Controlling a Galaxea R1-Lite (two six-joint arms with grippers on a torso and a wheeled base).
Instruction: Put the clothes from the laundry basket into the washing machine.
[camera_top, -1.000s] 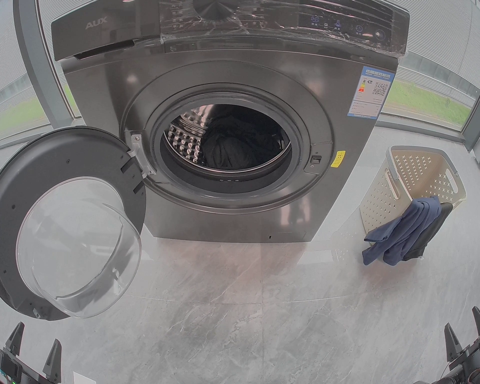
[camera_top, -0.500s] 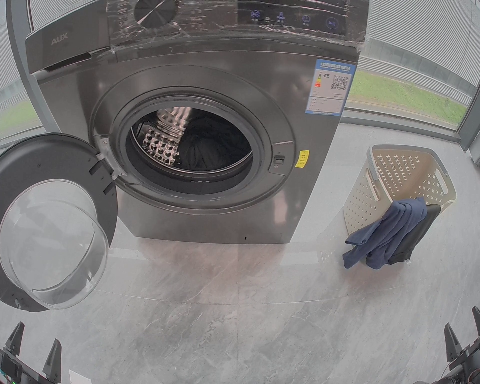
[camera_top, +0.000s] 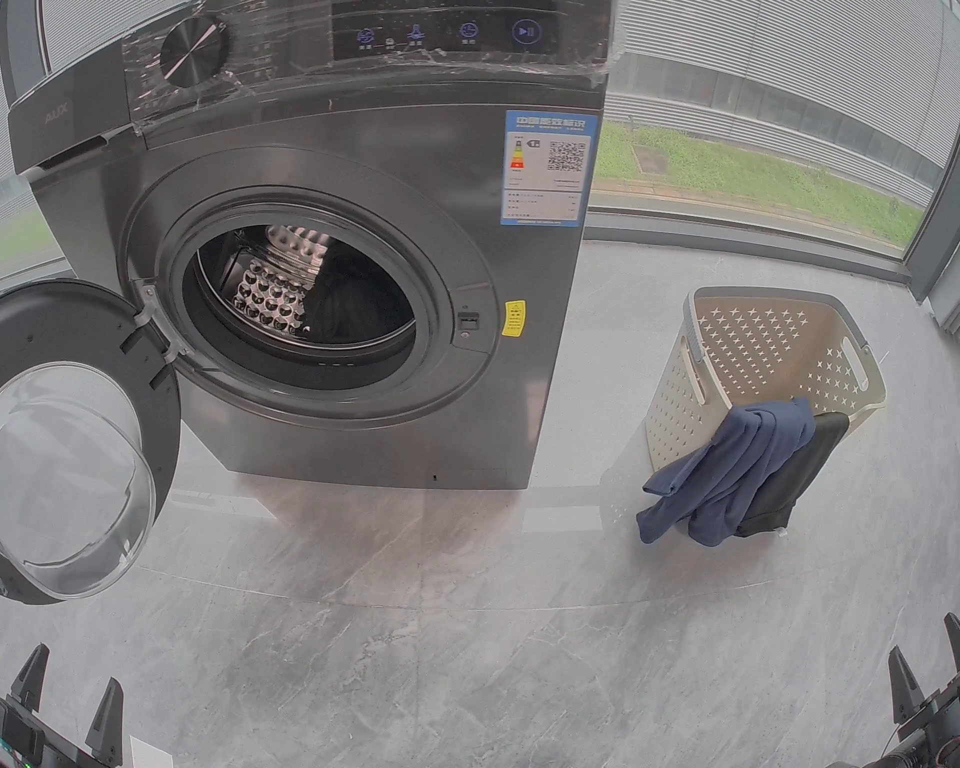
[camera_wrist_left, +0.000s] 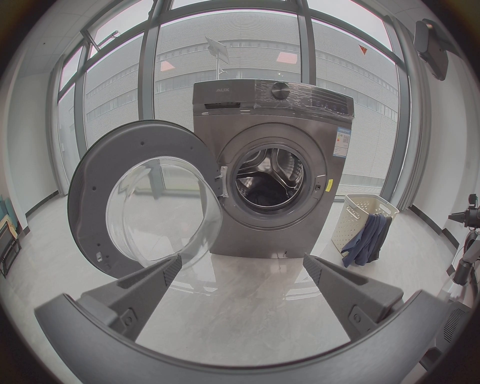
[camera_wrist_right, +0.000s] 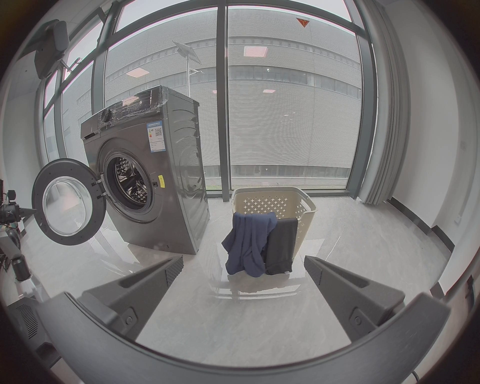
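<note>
With the left end effector (camera_wrist_left: 240, 260) and right end effector (camera_wrist_right: 242, 260) spread and empty, best go close to the laundry basket (camera_top: 768, 293) and pinch the blue shirt (camera_top: 738, 462) on its rim.

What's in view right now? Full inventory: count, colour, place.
washing machine: 1, dark grey, on the floor, ahead and to the robot's left
door: 1, dark grey rim with clear glass, swung open on the machine's left side
dark clothes: a dark bundle, count unclear, inside the drum
label: 1, blue and white, upper front of the machine
yellow sticker: 1, yellow, beside the door latch
laundry basket: 1, cream, on the floor to the right of the machine
blue garment: 1, blue, draped over the basket's near rim
black garment: 1, black, draped next to the blue one
floor: grey marble
left claw: 1, dark grey, open, empty
right claw: 1, dark grey, open, empty
</note>
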